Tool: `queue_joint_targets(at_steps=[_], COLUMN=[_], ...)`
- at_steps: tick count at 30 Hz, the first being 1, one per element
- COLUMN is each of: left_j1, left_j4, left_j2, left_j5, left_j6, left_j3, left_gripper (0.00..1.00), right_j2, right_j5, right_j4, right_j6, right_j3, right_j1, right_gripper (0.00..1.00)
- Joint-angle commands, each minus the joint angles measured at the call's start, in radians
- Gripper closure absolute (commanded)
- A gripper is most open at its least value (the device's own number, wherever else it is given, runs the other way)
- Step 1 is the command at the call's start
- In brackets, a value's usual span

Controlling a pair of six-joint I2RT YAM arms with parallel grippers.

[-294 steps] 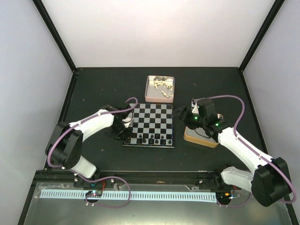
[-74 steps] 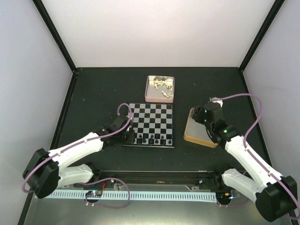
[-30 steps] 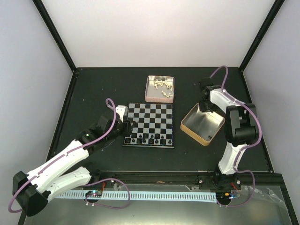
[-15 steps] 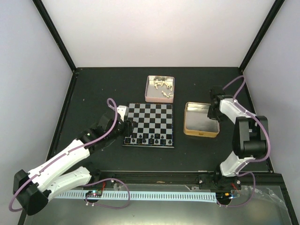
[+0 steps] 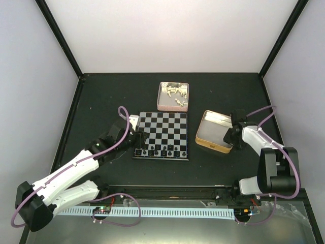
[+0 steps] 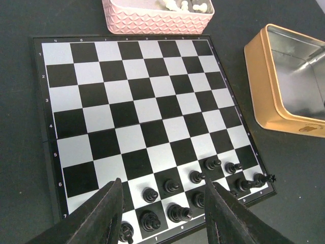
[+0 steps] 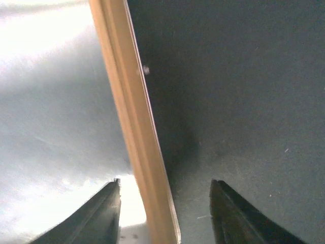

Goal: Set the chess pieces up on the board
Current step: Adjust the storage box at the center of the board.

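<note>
The board (image 5: 165, 127) lies mid-table. Several black chess pieces (image 5: 163, 151) stand in its two nearest rows, seen close in the left wrist view (image 6: 172, 185). The cream-white chess pieces (image 5: 175, 94) lie in a pink tin (image 5: 159, 101) behind the board. My left gripper (image 5: 141, 138) hovers at the board's near left corner, open (image 6: 165, 213) above the black pieces and holding nothing. My right gripper (image 5: 227, 137) is at the right side of a tan tin (image 5: 210, 144). Its jaws (image 7: 170, 213) stand open astride the tin's rim (image 7: 134, 117), one finger inside the tin and one outside.
The tan tin (image 6: 264, 96) looks empty, its shiny floor showing, and sits just right of the board. The pink tin (image 6: 152, 20) almost touches the board's far edge. Black frame posts and pale walls enclose the dark table (image 5: 101, 101).
The right arm has swung from the back right toward the front, down to the tan tin's right side. The tin has turned and shifted slightly. The left arm has hardly moved.
</note>
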Motion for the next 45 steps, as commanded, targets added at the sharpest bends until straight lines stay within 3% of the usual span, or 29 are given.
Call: queue_joint_targets(at_steps=[1, 4, 7, 15, 23, 31, 45], left_j1=[0.009, 0.009, 0.009, 0.009, 0.011, 0.012, 0.014], left_j4=[0.017, 0.016, 0.02, 0.025, 0.021, 0.02, 0.026], left_j2=[0.01, 0.013, 0.013, 0.026, 0.03, 0.031, 0.04], left_j5=[0.007, 0.001, 0.0, 0.001, 0.004, 0.003, 0.01], left_j6=[0.014, 0.016, 0.017, 0.027, 0.029, 0.033, 0.038], left_j3=[0.028, 0.033, 0.034, 0.041, 0.045, 0.043, 0.038], left_gripper=[0.55, 0.55, 0.55, 0.55, 0.55, 0.55, 0.55], right_j2=[-0.025, -0.015, 0.014, 0.17, 0.33, 0.433, 0.379], right_j5=[0.071, 0.098, 0.048, -0.142, -0.147, -0.174, 0.029], right_j4=[-0.015, -0.036, -0.02, 0.007, -0.008, -0.049, -0.068], right_j6=[-0.023, -0.099, -0.187, -0.377, -0.527, -0.57, -0.423], right_j3=[0.122, 0.219, 0.296, 0.447, 0.549, 0.582, 0.517], right_j1=[-0.001, -0.001, 0.001, 0.003, 0.008, 0.016, 0.015], right_gripper=[0.44, 0.34, 0.31, 0.32, 0.34, 0.36, 0.68])
